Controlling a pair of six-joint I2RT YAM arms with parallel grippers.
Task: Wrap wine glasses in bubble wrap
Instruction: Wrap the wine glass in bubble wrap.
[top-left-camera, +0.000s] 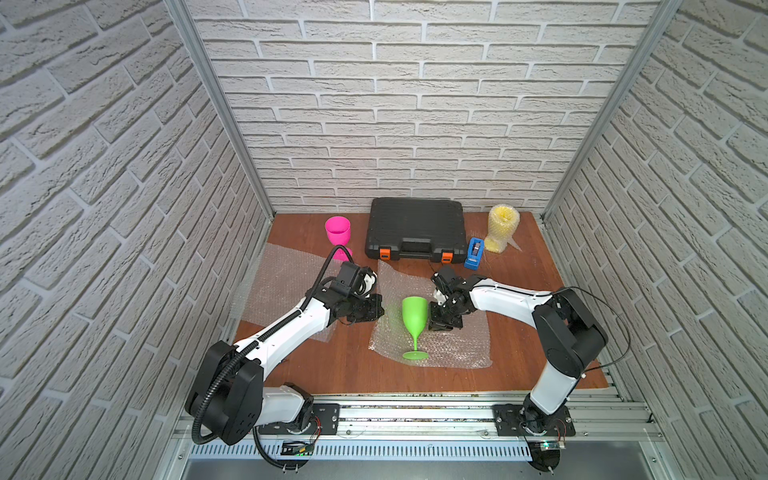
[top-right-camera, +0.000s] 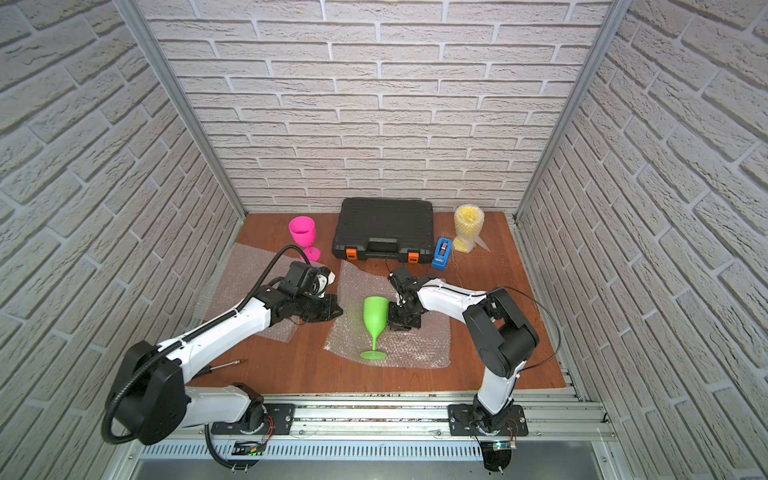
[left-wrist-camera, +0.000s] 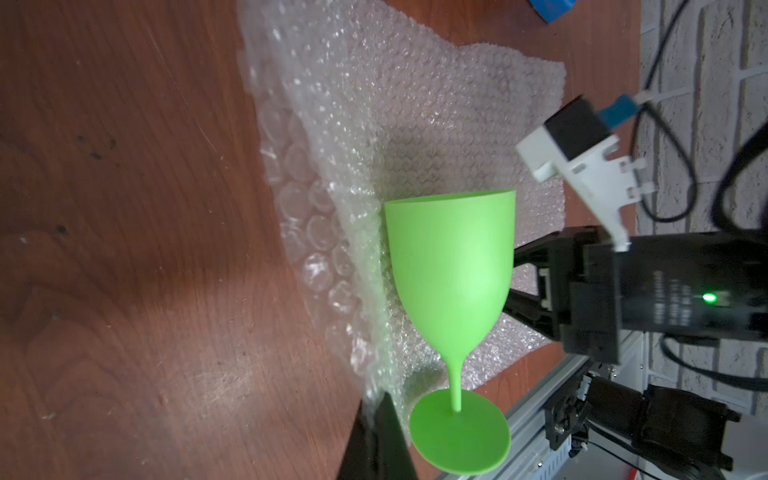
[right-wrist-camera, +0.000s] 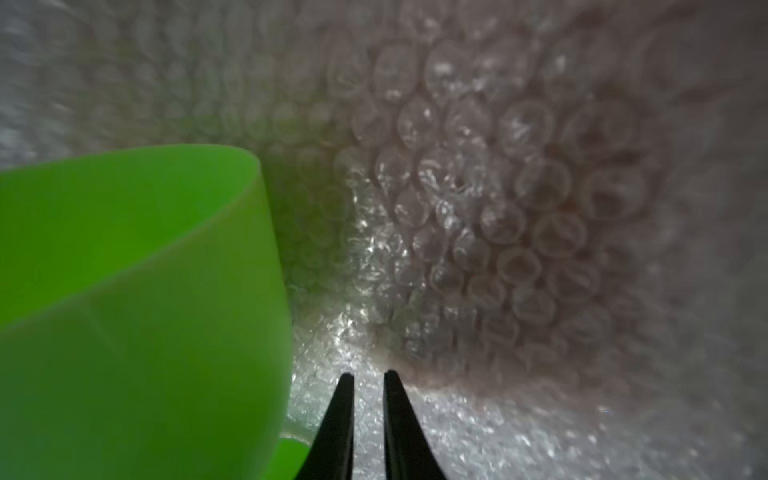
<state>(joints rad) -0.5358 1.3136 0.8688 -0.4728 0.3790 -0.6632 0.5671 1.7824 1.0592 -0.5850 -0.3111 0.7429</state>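
A lime green wine glass lies on its side on a sheet of bubble wrap in both top views. My left gripper is shut on that sheet's left edge, which rises beside the glass. My right gripper points down just right of the bowl. Its jaws are almost together, with the tips pressed into the bubble wrap. A pink wine glass stands bare at the back left. A yellow one stands wrapped at the back right.
A second bubble wrap sheet lies under my left arm. A black tool case sits against the back wall, with a blue tape dispenser to its right. A thin metal tool lies near the front left. Brick walls close in three sides.
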